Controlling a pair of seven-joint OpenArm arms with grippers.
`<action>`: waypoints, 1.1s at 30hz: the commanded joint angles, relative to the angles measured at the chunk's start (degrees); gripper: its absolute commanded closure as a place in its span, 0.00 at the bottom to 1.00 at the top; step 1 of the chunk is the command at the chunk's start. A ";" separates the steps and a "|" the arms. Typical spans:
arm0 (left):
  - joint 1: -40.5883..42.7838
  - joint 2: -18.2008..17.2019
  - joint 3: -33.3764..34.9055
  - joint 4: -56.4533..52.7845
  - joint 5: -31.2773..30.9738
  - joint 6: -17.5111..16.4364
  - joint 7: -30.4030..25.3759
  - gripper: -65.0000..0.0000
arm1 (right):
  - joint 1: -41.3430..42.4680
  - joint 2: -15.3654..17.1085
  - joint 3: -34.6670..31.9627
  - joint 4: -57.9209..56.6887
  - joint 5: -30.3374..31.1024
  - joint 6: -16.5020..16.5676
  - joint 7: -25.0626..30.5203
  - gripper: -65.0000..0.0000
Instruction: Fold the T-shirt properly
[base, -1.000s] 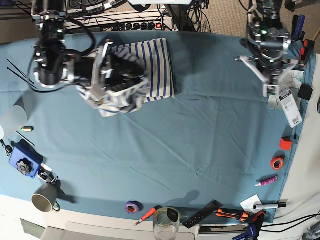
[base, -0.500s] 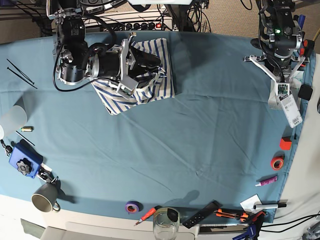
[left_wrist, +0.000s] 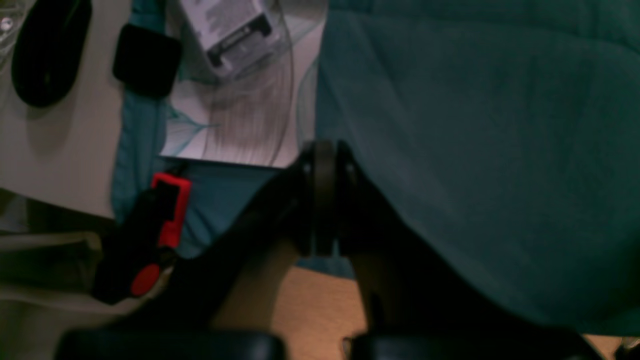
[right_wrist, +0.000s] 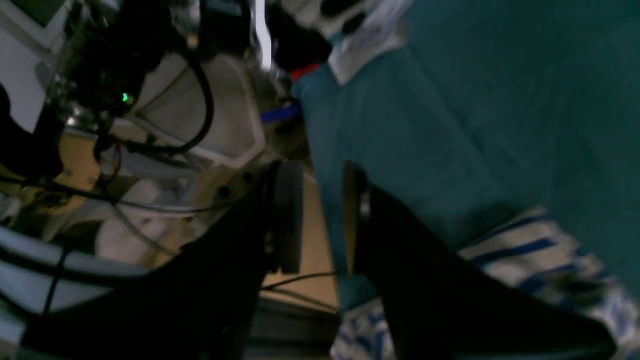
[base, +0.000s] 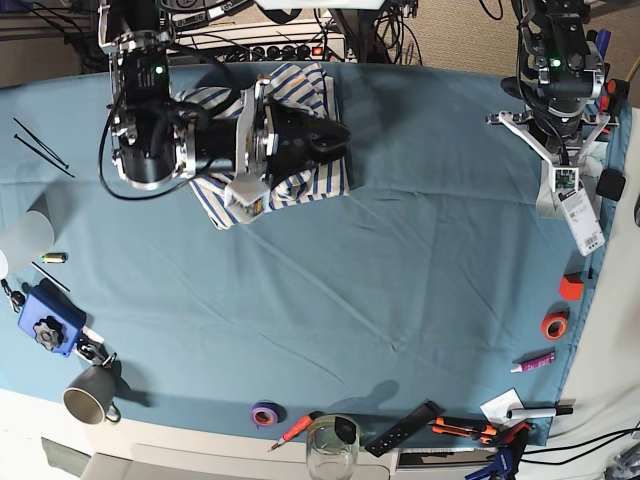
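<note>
The T-shirt (base: 318, 178), cream with thin blue stripes, lies in a folded bundle at the back left of the teal table cloth (base: 400, 270). My right gripper (base: 335, 135) reaches sideways high above the bundle's right part. In the right wrist view this right gripper (right_wrist: 320, 215) is open with nothing between its fingers, and the T-shirt (right_wrist: 525, 250) lies below and beside them. At the table's far right edge my left gripper (base: 562, 178) hangs with its jaws together. The left wrist view shows this left gripper (left_wrist: 324, 170) shut and empty over the cloth's edge.
A labelled package (base: 582, 220) lies beside the left gripper. A red block (base: 571, 287), orange tape (base: 554, 325), purple tape (base: 265, 413), a glass (base: 332, 445) and hand tools line the right and front edges. A mug (base: 90, 395) and a blue part (base: 45, 320) sit front left.
The right arm swung right across the T-shirt and its jaws opened, letting the fabric go. The bundle now lies flatter. The left arm has barely moved in the last half second.
</note>
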 joint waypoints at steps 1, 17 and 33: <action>0.02 -0.31 -0.26 1.16 -1.97 -0.22 -1.49 1.00 | 1.51 -0.17 1.86 0.81 1.07 0.08 1.45 0.77; -2.84 -0.31 15.41 1.16 -30.18 -27.26 -5.99 1.00 | 0.55 -1.40 39.69 0.79 -33.07 -1.42 7.78 0.77; -7.21 2.54 44.44 1.16 -12.41 -24.04 -13.40 0.80 | -7.13 -1.29 43.17 0.79 -39.98 -3.37 7.48 0.77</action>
